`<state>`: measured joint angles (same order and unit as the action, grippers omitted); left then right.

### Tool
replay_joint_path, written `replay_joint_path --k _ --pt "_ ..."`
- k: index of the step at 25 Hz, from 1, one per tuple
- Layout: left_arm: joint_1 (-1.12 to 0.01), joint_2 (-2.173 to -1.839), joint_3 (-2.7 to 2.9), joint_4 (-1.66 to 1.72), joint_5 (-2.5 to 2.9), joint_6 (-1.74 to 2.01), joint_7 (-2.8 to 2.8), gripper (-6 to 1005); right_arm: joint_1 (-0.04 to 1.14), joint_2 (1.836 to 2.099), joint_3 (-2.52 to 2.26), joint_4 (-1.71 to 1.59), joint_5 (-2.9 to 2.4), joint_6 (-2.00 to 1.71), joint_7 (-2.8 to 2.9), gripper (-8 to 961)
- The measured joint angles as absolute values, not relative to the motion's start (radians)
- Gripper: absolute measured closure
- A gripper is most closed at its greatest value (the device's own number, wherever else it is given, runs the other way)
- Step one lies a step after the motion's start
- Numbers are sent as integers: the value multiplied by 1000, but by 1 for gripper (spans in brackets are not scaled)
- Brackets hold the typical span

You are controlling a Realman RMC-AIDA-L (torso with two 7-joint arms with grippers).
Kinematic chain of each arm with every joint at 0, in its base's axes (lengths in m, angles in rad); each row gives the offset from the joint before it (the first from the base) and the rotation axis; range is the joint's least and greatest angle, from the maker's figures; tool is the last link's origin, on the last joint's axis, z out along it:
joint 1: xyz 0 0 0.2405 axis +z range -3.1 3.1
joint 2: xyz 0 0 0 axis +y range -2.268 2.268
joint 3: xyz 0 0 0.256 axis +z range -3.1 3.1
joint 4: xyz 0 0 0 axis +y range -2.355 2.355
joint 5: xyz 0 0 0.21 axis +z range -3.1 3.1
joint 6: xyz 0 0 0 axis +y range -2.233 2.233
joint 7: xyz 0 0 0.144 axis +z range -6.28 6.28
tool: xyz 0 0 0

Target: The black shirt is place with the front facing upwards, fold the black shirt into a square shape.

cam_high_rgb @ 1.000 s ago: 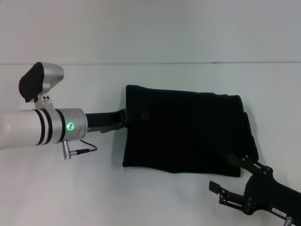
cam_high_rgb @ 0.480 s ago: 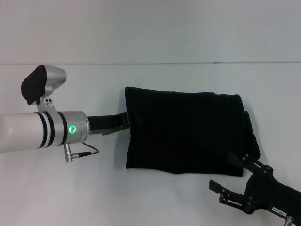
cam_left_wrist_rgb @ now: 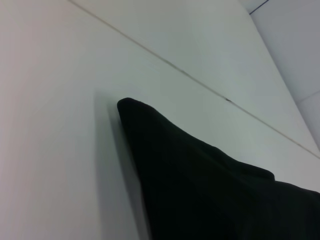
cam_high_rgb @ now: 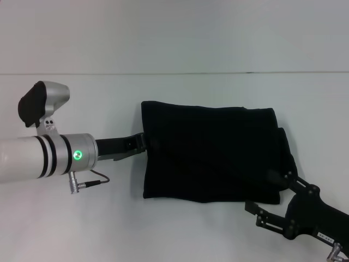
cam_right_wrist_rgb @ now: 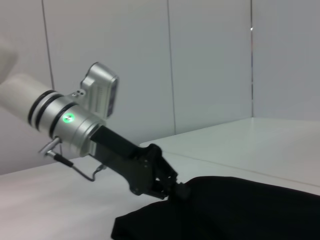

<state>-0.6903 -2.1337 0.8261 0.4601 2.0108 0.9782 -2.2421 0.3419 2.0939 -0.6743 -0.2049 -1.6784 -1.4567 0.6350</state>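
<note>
Folded into a soft matte rectangle on the smooth white table, the black shirt. Pinched at its edge by the left gripper, jaws narrow on cloth. Right gripper spread wide beside the opposite near corner.

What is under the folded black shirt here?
The black shirt lies on the white table. The left claw meets its left edge; whether fingertips reach beneath is hidden. Its lettering is covered too.
</note>
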Motion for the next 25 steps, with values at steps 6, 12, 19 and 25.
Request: replay_joint_path --k 6,12,19,25 --pt "-640 -2138 787 496 2009 998 -2245 961 353 2095 -646 -203 -1678 -1448 631 23" --pt "-591 -2149 750 531 2006 1006 -2242 962 357 2097 -632 -203 -1678 -1441 628 23" --pt "-574 -2148 737 533 1956 1037 -2193 962 359 2098 -619 -202 -1678 -1438 627 23" --pt "-554 -2141 733 528 1892 1090 -2128 890 366 2098 -606 -201 -1677 -1436 626 23"
